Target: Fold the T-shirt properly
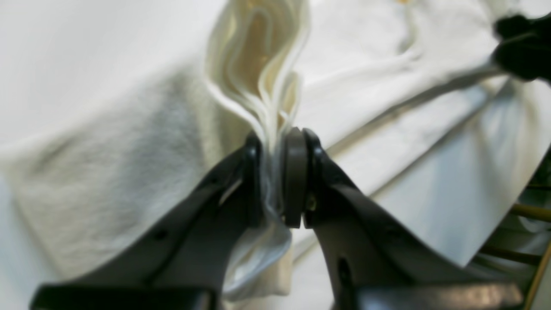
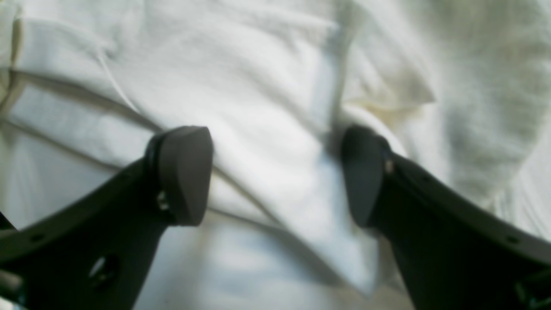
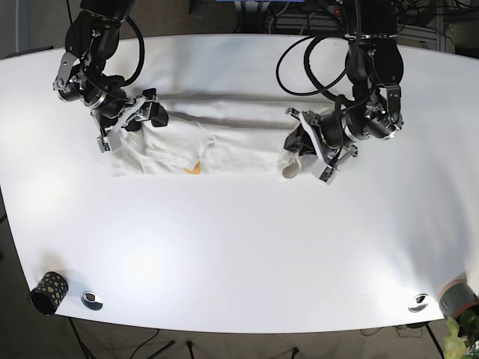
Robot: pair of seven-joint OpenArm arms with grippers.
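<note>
- Lying across the far half of the broad white table, the white cotton T-shirt is folded into a long band.
- Its right end is bunched and lifted, several layers pinched tight between the pads of the left gripper.
- Over the other end, the right gripper hangs with its jaws spread wide, cloth showing between them, nothing held.
- A small black patterned cup stands near the table's front corner.
</note>
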